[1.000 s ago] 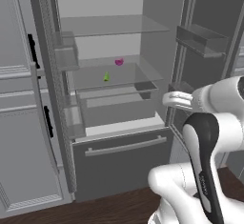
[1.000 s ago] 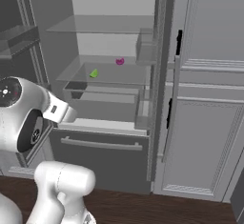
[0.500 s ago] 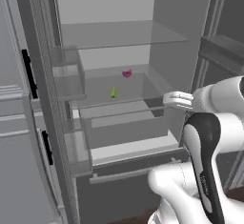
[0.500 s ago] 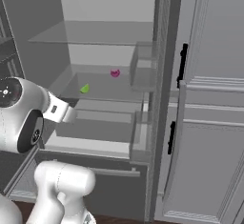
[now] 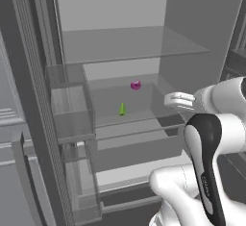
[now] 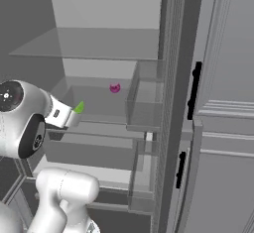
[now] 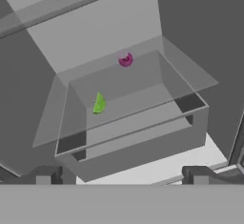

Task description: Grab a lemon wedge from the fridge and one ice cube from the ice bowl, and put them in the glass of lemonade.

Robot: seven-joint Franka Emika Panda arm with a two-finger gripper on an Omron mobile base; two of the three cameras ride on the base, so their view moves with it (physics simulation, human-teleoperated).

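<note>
The lemon wedge point(image 6: 79, 108) was partly covered by the arm in the right base view; the small pink item point(image 5: 136, 84) behind it was too small to be identified

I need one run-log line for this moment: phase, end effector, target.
phase: approaching open fridge | end effector: open, empty | target: lemon wedge on glass shelf, untouched
</note>
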